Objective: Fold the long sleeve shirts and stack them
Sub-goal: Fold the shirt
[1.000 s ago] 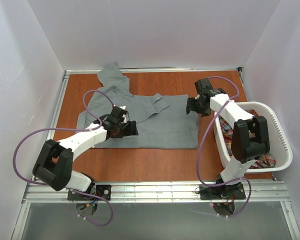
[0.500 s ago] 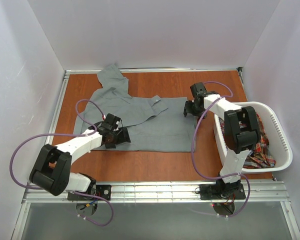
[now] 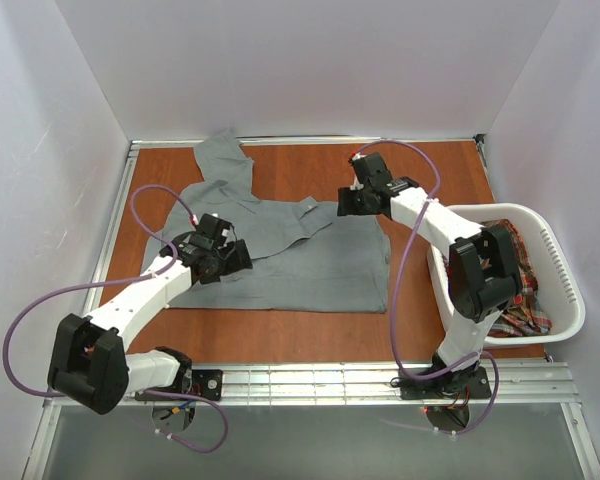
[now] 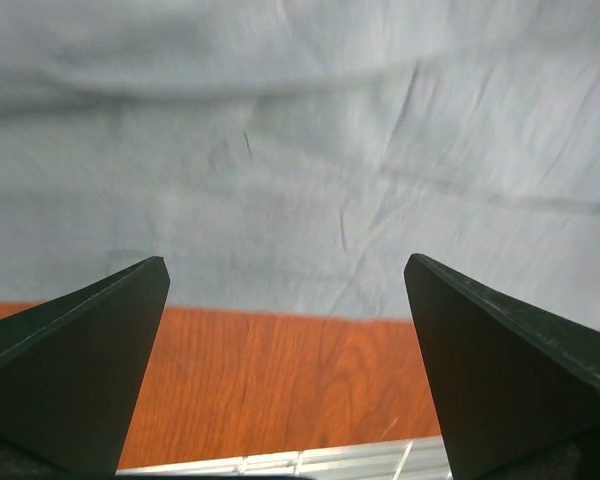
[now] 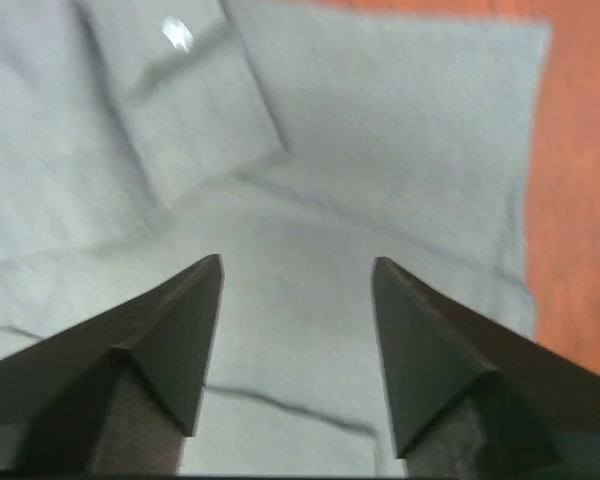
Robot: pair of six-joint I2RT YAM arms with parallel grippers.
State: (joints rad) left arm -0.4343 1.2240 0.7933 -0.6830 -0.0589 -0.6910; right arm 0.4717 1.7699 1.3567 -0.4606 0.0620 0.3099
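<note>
A plain grey long sleeve shirt (image 3: 310, 255) lies spread flat on the wooden table (image 3: 310, 325), one sleeve (image 3: 225, 160) trailing toward the far wall. A plaid shirt (image 3: 525, 275) lies bunched in the white basket. My left gripper (image 3: 235, 258) hovers over the grey shirt's left part, open, with only cloth (image 4: 300, 150) and bare wood between its fingers (image 4: 286, 262). My right gripper (image 3: 350, 200) hangs above the shirt's far right corner. It is open and empty (image 5: 298, 260), over grey cloth (image 5: 310, 230) near a folded flap (image 5: 180, 120).
The white slotted laundry basket (image 3: 572, 300) stands at the right edge, beside the right arm. White walls close in the table on three sides. A metal rail (image 3: 310, 385) runs along the near edge by the arm bases.
My right gripper has swung left and toward the far side, onto the shirt's corner, its jaws narrowing. My left gripper has slid left over the shirt. The shirt's right edge has shifted slightly left.
</note>
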